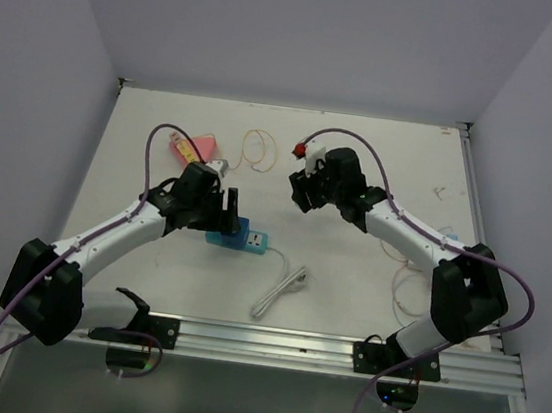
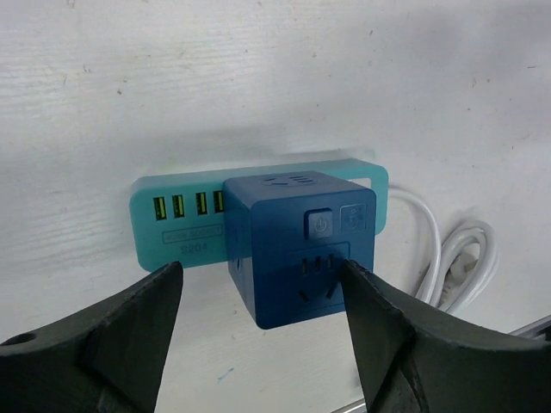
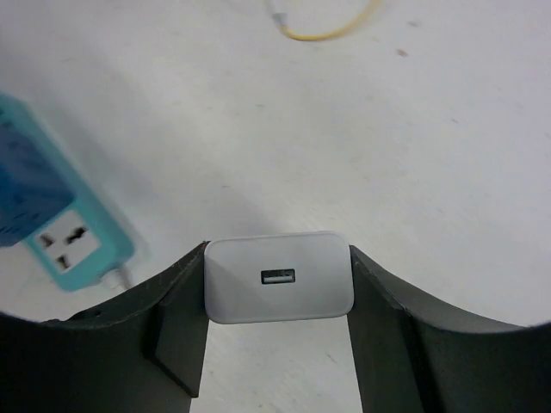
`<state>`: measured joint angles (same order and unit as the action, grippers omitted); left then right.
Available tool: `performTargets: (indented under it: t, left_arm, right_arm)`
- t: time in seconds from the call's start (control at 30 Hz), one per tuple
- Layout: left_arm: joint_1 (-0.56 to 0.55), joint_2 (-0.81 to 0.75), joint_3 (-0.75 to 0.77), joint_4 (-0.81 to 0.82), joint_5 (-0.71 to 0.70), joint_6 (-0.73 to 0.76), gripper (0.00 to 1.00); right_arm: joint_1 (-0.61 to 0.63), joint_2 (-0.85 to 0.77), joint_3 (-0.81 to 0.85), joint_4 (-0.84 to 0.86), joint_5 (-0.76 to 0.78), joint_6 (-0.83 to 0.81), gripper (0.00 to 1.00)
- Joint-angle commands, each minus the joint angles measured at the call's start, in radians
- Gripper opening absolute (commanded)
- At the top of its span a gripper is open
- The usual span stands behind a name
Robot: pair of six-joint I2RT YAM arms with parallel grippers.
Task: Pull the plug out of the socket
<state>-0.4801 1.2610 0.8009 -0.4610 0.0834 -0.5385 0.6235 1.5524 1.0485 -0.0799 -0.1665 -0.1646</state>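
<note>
A teal power strip (image 1: 249,238) lies on the white table, with a dark blue cube adapter (image 2: 301,245) plugged into it. My left gripper (image 2: 263,275) is open and straddles the cube. Its right finger (image 2: 379,327) is at the cube's edge and its left finger (image 2: 129,323) stands apart. In the top view the left gripper (image 1: 227,211) sits right over the strip. My right gripper (image 3: 278,277) is shut on a white USB charger plug (image 3: 278,277) and holds it above the table, away from the strip (image 3: 77,232). In the top view the right gripper (image 1: 304,185) is right of and behind the strip.
The strip's white cable (image 1: 281,290) lies coiled to its right. A pink object (image 1: 195,146) and a yellow wire loop (image 1: 256,147) lie at the back. Thin wires (image 1: 410,283) lie by the right arm. A metal rail (image 1: 339,350) runs along the near edge.
</note>
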Motion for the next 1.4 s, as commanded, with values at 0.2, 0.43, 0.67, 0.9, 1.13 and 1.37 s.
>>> performTargets:
  t: [0.2,0.43,0.67,0.9,1.13,1.37]
  left_arm:
    - [-0.002,-0.149,0.050,0.018,-0.131,0.084,0.89]
    - [0.000,-0.313,-0.043,0.134,-0.236,0.176,0.98]
    - [-0.002,-0.348,-0.081,0.128,-0.373,0.184,0.98]
    - [0.000,-0.292,-0.065,0.111,-0.336,0.184,0.98]
    - [0.000,-0.292,-0.069,0.119,-0.336,0.181,0.98]
    - [0.000,-0.273,-0.068,0.117,-0.309,0.181,0.99]
  right_arm:
    - [-0.209,0.259,0.356,-0.359,0.392,0.243,0.00]
    - [-0.333,0.532,0.639,-0.582,0.400,0.292,0.00]
    - [-0.424,0.710,0.905,-0.690,0.349,0.335,0.04]
    - [-0.441,0.827,1.064,-0.738,0.335,0.366,0.61]
    - [-0.439,0.674,0.937,-0.603,0.312,0.379,0.99]
    - [-0.386,0.362,0.618,-0.413,0.125,0.379,0.99]
